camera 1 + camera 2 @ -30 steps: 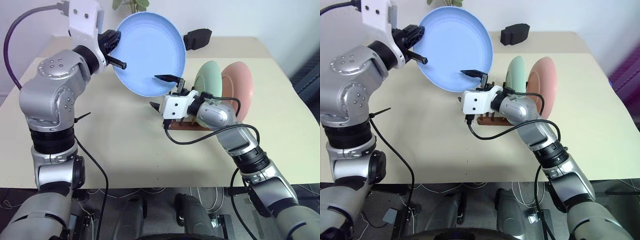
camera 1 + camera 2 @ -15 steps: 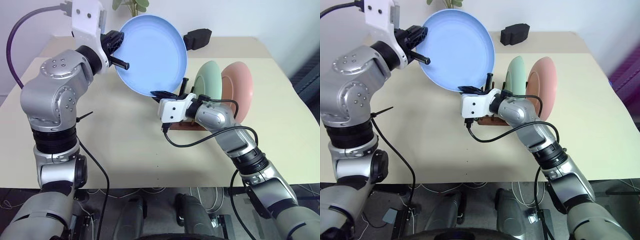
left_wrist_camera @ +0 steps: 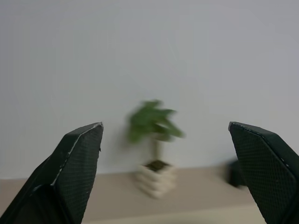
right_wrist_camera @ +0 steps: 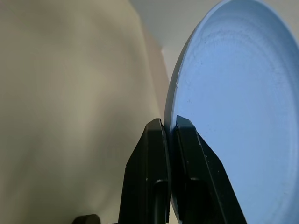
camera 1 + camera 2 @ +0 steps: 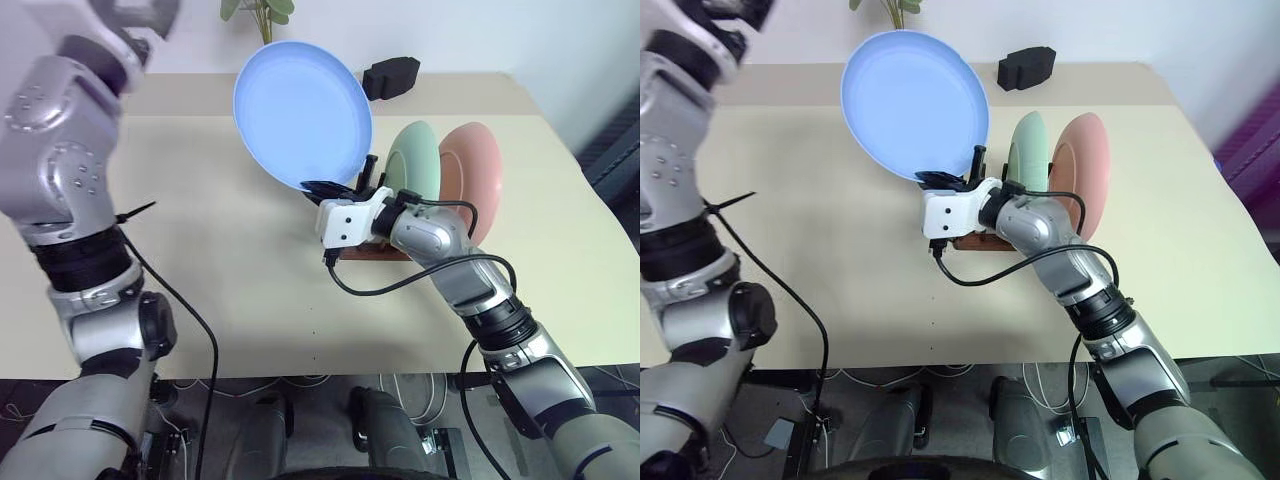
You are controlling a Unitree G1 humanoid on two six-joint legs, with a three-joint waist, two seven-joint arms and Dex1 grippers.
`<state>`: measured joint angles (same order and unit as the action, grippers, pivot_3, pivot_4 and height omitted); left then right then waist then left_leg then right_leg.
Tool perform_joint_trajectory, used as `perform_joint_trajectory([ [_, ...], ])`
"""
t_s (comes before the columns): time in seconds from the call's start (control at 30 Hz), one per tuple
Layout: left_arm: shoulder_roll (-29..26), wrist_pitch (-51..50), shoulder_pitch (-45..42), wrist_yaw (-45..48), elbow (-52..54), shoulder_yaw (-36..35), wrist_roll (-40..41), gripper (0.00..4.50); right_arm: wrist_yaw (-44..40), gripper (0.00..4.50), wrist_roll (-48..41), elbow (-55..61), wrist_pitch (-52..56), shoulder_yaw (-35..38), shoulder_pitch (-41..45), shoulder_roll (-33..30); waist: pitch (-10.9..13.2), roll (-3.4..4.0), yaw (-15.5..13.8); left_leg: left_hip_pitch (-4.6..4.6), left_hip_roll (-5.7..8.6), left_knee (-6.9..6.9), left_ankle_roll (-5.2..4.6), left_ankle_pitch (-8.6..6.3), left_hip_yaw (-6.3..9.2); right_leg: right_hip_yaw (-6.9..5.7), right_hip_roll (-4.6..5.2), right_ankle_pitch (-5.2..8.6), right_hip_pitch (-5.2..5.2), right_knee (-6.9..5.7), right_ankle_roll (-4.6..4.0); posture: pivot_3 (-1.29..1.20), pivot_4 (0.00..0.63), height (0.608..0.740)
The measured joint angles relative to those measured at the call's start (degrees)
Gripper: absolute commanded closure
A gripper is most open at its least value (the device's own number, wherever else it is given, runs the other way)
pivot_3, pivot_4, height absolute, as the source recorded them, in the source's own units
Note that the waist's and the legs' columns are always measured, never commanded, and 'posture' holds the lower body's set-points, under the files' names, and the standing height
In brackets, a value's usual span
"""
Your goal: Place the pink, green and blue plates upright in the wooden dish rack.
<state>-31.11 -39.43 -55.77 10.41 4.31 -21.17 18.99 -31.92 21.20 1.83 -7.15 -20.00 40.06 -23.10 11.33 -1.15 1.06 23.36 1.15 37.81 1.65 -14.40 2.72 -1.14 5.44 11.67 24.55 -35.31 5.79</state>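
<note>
Beige worktop (image 5: 240, 250): right hand (image 4: 170, 135) pinches the blue plate (image 5: 302, 115); left hand (image 3: 168, 186), spread wide, faces a plant (image 3: 153, 126).

Bench (image 5: 250, 250): pale cream top, matte, meeting a white wall at its far edge. Wooden dish rack (image 5: 375, 250) sits right of centre on the surface, dark brown, mostly hidden behind the arm. Black blocky object (image 5: 391, 76) rests near the far edge, well apart from the rack. Small potted plant (image 3: 156, 154) in a pale ribbed pot stands at the far edge, left of the black object.
</note>
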Motion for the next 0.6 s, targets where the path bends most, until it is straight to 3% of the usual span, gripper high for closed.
perform_joint_trajectory([
  [0.23,-5.15,8.80,16.07,12.07,-2.68,2.54,-1.85,0.06,-0.68,4.50,-12.62,6.16,4.38,7.17,0.87,4.56,0.00,-0.01,-0.52,0.05,0.01,0.02,0.01,0.00,0.02,0.01,0.03,0.00,-0.02,0.02,-0.01,0.00,0.150,0.740],
  [0.43,-6.98,11.90,30.79,25.90,2.36,5.59,2.49,0.06,-1.20,4.50,-33.65,16.66,20.45,14.79,-1.01,10.77,-0.01,0.02,-0.23,-0.02,-0.06,-0.08,0.00,0.00,0.03,0.03,0.03,0.00,0.02,-0.06,-0.04,0.00,0.150,0.740],
  [0.6,-7.03,9.50,36.36,32.81,9.79,7.67,8.47,0.06,2.56,4.50,-49.71,24.81,33.37,19.29,-3.75,13.67,-0.02,0.05,-0.34,-0.02,-0.06,-0.08,0.00,0.00,0.25,0.03,0.04,0.00,0.01,-0.05,-0.07,0.00,0.150,0.740],
])
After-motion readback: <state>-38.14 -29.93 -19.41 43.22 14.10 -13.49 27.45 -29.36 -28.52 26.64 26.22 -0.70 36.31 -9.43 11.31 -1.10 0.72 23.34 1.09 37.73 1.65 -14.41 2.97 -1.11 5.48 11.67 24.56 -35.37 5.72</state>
